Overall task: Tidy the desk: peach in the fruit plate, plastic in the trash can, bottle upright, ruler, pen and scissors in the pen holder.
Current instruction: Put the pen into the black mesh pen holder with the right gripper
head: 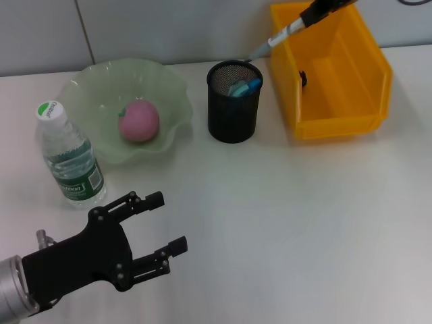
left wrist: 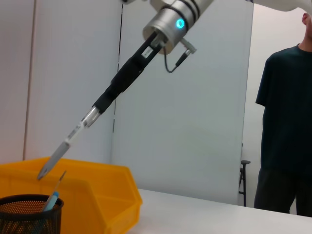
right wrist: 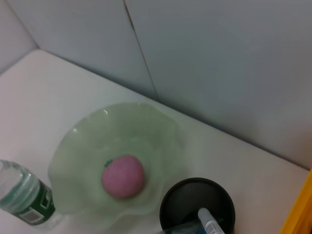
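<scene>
The pink peach [head: 139,121] lies in the green fruit plate [head: 88,88]. To the plate's left the bottle [head: 67,155] stands upright. The black mesh pen holder [head: 233,101] has blue items [head: 243,87] in it; I cannot tell ruler from scissors. At the top my right gripper [head: 305,19] is shut on a grey pen [head: 273,42], which slants down with its tip just above the holder's far rim. My left gripper [head: 165,223] hangs open and empty over the near left of the table. The yellow trash can [head: 368,67] stands at the right. The plastic is not in view.
A small dark thing [head: 303,79] sits against the trash can's inner left wall. A person in a dark shirt [left wrist: 287,122] stands beyond the table. White wall panels close off the table's far edge.
</scene>
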Action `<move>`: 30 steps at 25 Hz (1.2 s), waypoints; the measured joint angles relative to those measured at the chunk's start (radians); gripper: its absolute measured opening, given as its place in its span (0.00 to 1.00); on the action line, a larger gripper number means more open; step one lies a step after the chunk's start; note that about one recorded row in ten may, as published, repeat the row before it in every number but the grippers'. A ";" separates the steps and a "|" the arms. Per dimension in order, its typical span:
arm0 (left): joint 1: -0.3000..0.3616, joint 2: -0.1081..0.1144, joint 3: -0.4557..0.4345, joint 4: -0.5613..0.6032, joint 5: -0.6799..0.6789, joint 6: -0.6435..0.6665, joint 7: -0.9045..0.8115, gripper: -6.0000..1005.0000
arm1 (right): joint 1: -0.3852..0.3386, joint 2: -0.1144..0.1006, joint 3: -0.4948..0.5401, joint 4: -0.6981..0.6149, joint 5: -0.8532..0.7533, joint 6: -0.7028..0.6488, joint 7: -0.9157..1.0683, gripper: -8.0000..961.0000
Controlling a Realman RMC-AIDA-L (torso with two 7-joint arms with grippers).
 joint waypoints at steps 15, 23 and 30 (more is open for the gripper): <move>0.024 -0.005 0.001 0.001 0.000 0.012 0.005 0.78 | 0.152 0.015 -0.160 0.290 -0.076 0.225 0.041 0.19; 0.032 -0.013 0.008 -0.006 0.000 0.018 0.018 0.78 | 0.185 0.041 -0.193 0.363 -0.114 0.305 0.061 0.20; 0.039 -0.013 0.008 -0.003 0.000 0.032 0.024 0.78 | 0.205 0.051 -0.201 0.419 -0.129 0.365 0.068 0.20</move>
